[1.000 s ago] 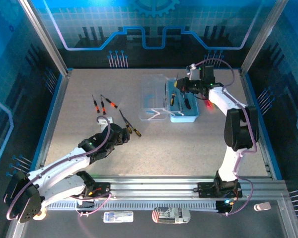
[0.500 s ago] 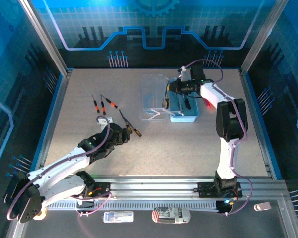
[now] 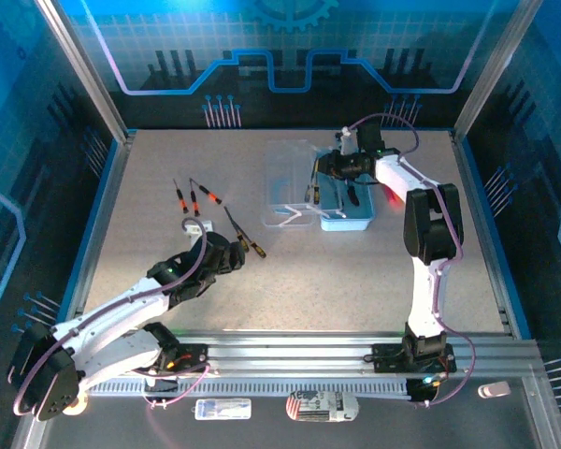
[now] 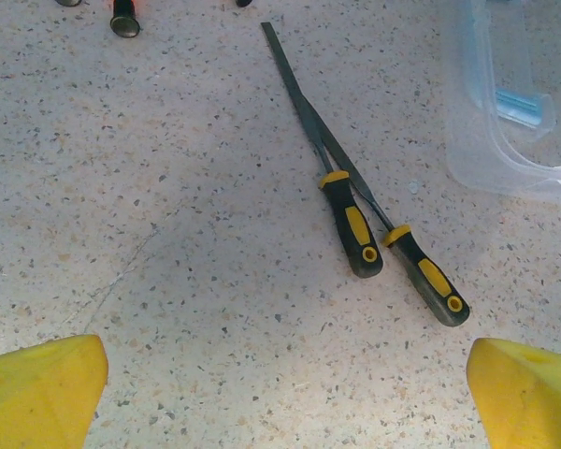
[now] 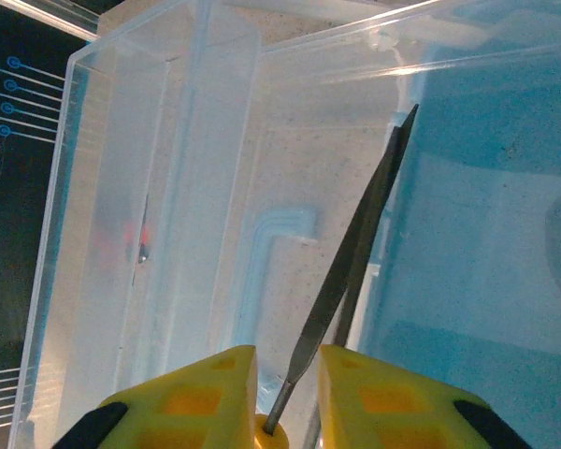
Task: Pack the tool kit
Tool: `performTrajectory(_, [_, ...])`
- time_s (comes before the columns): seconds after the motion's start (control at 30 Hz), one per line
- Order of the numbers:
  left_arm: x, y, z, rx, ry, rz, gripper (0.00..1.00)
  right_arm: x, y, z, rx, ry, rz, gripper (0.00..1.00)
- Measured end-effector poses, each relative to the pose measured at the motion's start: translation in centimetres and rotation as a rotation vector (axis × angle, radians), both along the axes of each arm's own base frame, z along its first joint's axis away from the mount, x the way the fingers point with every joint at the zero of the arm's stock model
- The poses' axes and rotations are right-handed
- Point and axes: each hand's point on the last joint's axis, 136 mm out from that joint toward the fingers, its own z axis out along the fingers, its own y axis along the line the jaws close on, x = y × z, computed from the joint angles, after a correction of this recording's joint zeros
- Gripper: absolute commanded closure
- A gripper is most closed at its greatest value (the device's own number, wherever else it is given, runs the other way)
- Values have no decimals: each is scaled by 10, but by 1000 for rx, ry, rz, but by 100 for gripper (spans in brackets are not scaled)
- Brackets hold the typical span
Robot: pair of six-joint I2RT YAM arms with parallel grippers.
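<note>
Speckled table (image 3: 355,281) in a blue-lit enclosure. Top view: the left gripper (image 3: 230,253) is beside two loose files (image 3: 247,241), and the right gripper (image 3: 323,169) is over the tool case (image 3: 351,223). Left wrist: jaws spread wide above the loose files. Right wrist: yellow fingers (image 5: 206,388) narrowly flank a flat file (image 5: 355,253) over the case. I cannot tell whether they grip it.

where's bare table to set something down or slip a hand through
Free: the wide table stretch in front of the case, between the two files and the right arm; the far left corner behind the screwdrivers. Crowded: around the case, where the right tool hangs.
</note>
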Motion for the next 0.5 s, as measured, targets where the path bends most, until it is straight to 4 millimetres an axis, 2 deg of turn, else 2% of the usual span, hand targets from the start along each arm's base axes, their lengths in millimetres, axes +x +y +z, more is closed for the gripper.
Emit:
performTrajectory(0.17, [2, -5, 9, -21, -3, -13, 1, 0, 0, 2, 0, -2, -4, 72])
performTrajectory(0.3, [7, -12, 23, -47, -22, -30, 1, -6, -4, 11, -4, -11, -36, 71])
performTrajectory(0.43, [13, -17, 30, -39, -30, -43, 1, -32, -13, 34, -5, -33, -81, 67])
performTrajectory(0.5, [17, -20, 31, -33, -30, -48, 1, -49, -17, 54, -12, -77, -99, 67])
